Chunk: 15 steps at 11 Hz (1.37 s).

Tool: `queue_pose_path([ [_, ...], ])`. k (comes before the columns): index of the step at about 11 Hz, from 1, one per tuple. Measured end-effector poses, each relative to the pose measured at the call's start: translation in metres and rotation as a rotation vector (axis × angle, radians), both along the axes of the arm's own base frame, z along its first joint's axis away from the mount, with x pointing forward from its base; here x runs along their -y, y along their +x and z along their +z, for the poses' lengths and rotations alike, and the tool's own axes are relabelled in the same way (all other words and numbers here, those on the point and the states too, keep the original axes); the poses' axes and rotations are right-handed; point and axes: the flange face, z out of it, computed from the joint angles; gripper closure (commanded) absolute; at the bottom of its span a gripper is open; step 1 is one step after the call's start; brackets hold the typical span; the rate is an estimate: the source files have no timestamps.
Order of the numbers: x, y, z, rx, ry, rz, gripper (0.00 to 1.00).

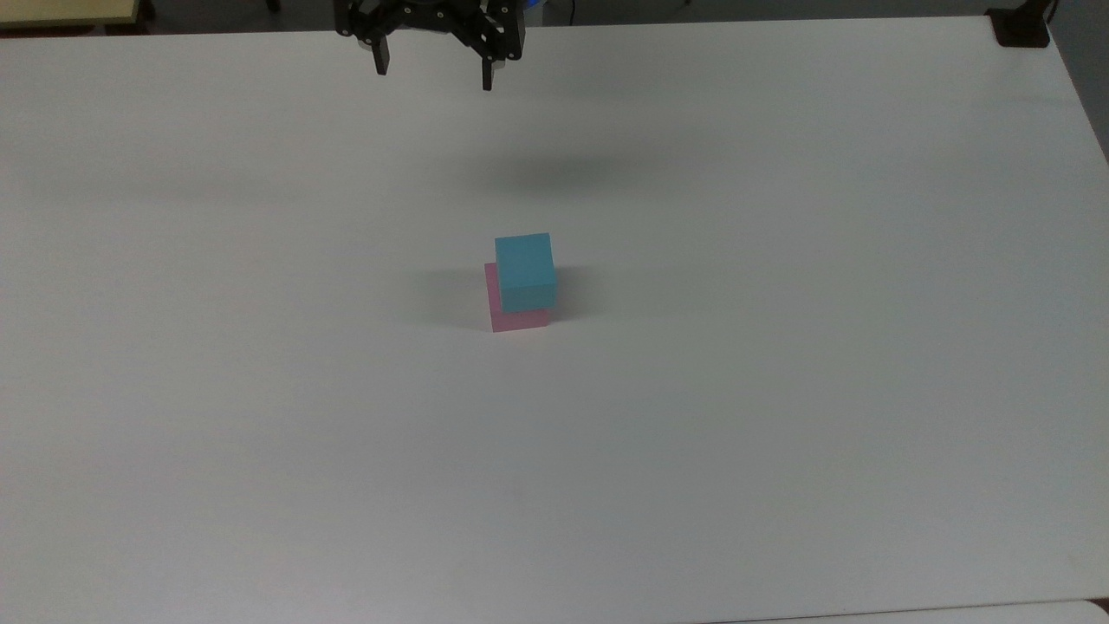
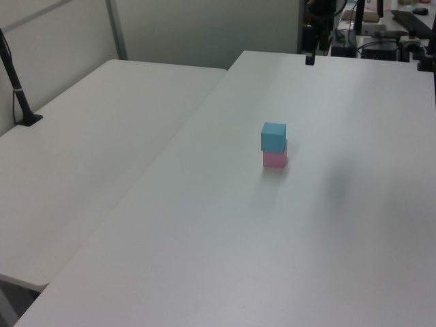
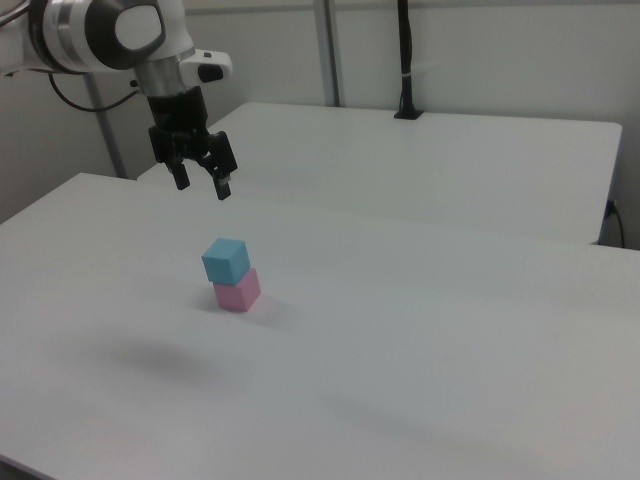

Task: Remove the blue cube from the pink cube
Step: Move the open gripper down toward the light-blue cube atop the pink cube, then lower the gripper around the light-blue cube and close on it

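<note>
Gripper hanging empty above the far edge of the counter, fingers spread wide.

Big white counter first: bare across its whole top except for the little stack near the middle. On it the pink cube sits flat, and the blue cube rests squarely on top of it, shifted slightly toward the top view's right so a strip of pink shows on the top view's left. From the gripper the stack lies well apart, down toward the top view's bottom and a little to the top view's right; in the right view it is below and just right of the gripper. I'd say the approach has barely begun.
</note>
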Motion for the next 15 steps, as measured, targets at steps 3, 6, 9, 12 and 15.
queue_pose_path([
  [3, -0.002, 0.003, -0.009, -0.015, 0.000, 0.004, 0.00],
  [6, -0.013, 0.022, -0.033, 0.000, 0.007, 0.057, 0.00],
  [9, -0.043, 0.051, -0.093, -0.015, 0.007, 0.146, 0.00],
  [12, -0.074, 0.068, -0.145, -0.023, 0.009, 0.195, 0.00],
  [15, -0.081, 0.077, -0.177, -0.028, 0.008, 0.207, 0.03],
])
